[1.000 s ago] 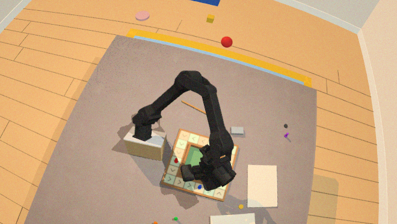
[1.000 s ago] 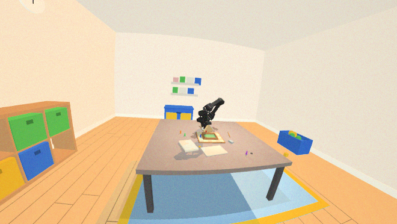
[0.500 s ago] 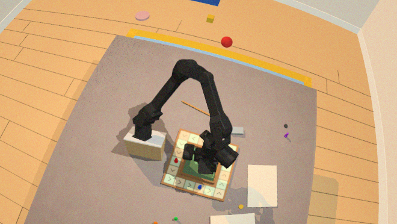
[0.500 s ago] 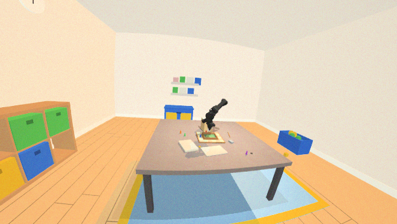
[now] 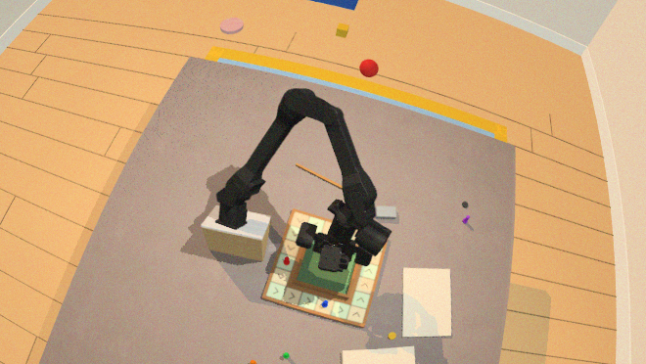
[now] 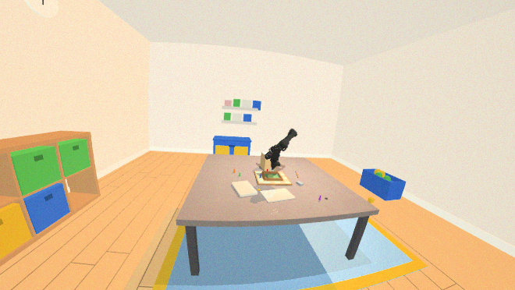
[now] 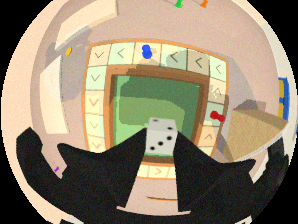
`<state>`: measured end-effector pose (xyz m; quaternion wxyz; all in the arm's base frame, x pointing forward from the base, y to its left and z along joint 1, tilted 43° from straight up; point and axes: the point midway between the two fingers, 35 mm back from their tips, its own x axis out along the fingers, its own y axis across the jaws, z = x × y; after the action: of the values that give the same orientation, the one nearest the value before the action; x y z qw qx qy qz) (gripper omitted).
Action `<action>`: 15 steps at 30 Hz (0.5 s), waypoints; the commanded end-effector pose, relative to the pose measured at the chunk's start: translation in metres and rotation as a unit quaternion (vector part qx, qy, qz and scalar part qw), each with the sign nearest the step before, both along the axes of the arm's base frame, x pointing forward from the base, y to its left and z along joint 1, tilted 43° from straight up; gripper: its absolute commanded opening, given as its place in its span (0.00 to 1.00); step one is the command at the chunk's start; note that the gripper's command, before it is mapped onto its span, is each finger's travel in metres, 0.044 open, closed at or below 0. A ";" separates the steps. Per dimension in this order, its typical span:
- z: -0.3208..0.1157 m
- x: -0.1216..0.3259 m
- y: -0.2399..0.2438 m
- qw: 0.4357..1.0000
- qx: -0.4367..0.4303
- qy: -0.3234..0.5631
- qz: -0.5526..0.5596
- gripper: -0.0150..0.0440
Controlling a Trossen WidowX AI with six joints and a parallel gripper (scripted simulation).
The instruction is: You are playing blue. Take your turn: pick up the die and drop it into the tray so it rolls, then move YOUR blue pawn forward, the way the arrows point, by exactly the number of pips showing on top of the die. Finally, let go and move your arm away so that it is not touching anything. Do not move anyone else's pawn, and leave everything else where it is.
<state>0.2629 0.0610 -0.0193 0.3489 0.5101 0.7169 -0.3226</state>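
Observation:
My gripper (image 7: 161, 133) is shut on the white die (image 7: 161, 136), seen in the wrist view with black pips. It hangs over the green tray (image 7: 150, 110) (image 5: 323, 281) in the middle of the board; the die is hidden under the gripper in the top view. The blue pawn (image 5: 324, 304) (image 7: 146, 51) (image 6: 261, 176) stands on a square of the board's edge track, between arrow squares. The red pawn (image 5: 287, 260) (image 7: 217, 116) stands on the track on the side nearest the arm's base.
Two pale sheets or pads (image 5: 427, 302) (image 5: 379, 356), a yellow disc (image 5: 392, 336), a green pawn (image 5: 286, 355), an orange piece (image 5: 253, 362), a purple pawn (image 5: 466, 219), a dark disc (image 5: 465, 204), a grey block (image 5: 386, 211) and an orange stick (image 5: 318, 176) lie around the board.

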 end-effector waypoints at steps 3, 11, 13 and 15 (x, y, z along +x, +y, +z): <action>-0.004 -0.006 0.001 0.996 -0.084 -0.006 0.015 0.25; -0.007 -0.007 0.001 0.976 -0.213 -0.044 0.023 0.25; -0.007 -0.007 0.001 0.968 -0.242 -0.058 0.021 0.25; -0.008 -0.007 0.001 0.960 -0.271 -0.074 0.018 0.25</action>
<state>0.2588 0.0626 -0.0264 0.5097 0.4141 0.6086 -0.4454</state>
